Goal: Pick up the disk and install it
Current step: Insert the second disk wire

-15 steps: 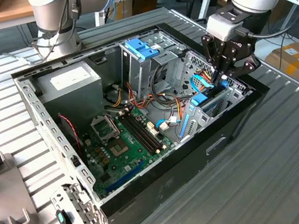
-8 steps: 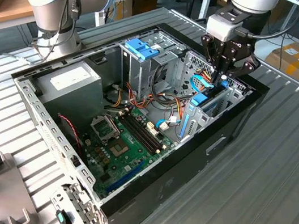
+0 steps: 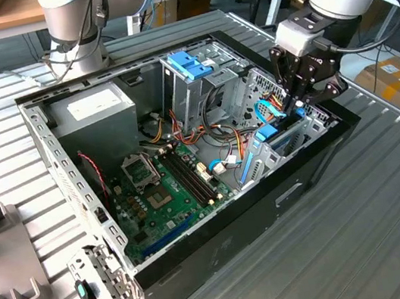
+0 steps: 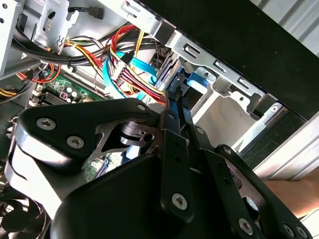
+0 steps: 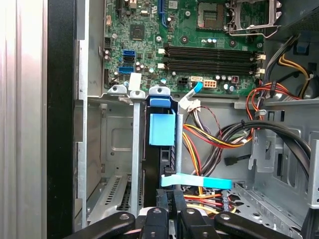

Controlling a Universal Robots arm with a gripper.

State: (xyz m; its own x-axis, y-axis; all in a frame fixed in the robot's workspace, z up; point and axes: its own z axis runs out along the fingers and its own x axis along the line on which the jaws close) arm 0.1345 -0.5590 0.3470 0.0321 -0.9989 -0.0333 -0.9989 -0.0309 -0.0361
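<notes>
Exterior view: my claw reaches into the open computer case on the desk, fingers pressed together on the disk. First wrist view shows the disk standing on edge in the metal drive bay, beside coloured cables and the green motherboard.

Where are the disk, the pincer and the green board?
disk [image 5: 162,130], first wrist view, on its light-blue carrier tab.
pincer [image 3: 298,104], exterior view, between its fingertips above the disk bay.
green board [image 3: 163,194], exterior view, on its middle near the memory slots.
</notes>
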